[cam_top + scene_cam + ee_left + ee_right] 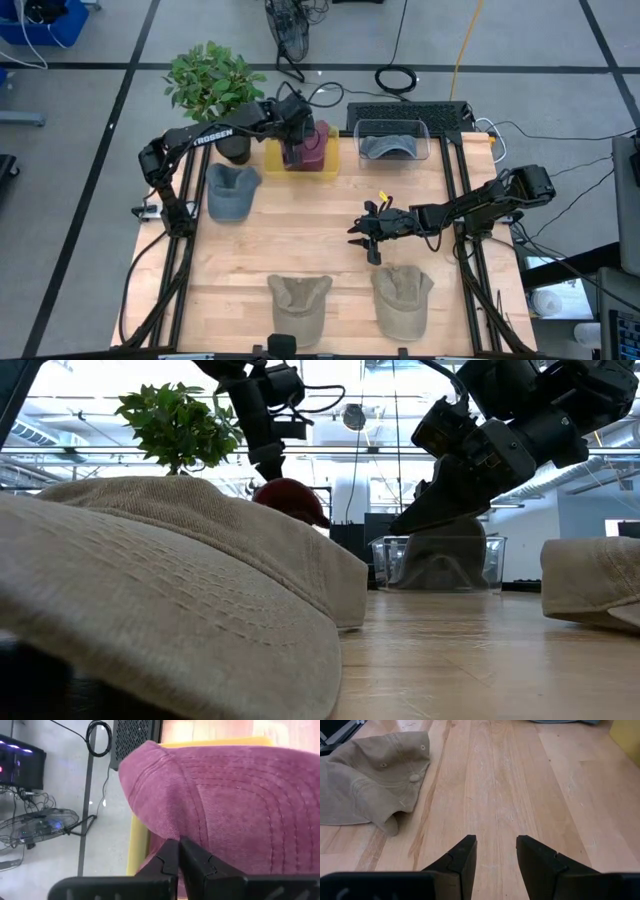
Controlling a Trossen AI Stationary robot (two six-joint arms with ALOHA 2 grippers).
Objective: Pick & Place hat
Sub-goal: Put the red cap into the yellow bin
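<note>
L gripper [296,150] hangs over the yellow bin [275,158] at the table's back edge, fingers [172,860] pressed together on a fold of the maroon hat [312,147]. Wrist view shows the pinch on the cloth, w/ the bin's yellow wall just behind. The hat sits at or just above the bin's rim; whether it rests inside or hangs clear can't be told. Judging by the grip, the fabric is pinched at one edge so the cap drapes below the claw and can go in crown-down w/o snagging.

R gripper [372,232] hovers mid-table over bare wood, fingers [462,857] spread, holding nothing. It looks parked near the two tan hats at the front, likely placed for a later pick.

Containers: the yellow bin holds, or is about to hold, the maroon hat. The clear bin [392,141] beside it, also at the back edge, holds one grey hat [388,147].

Loose on the table [300,240]: a blue-grey hat [229,190] near the L arm's base, a tan hat [299,305] front-centre, another tan hat [401,298] front-right. A potted plant [215,85] stands just beside the yellow bin.
</note>
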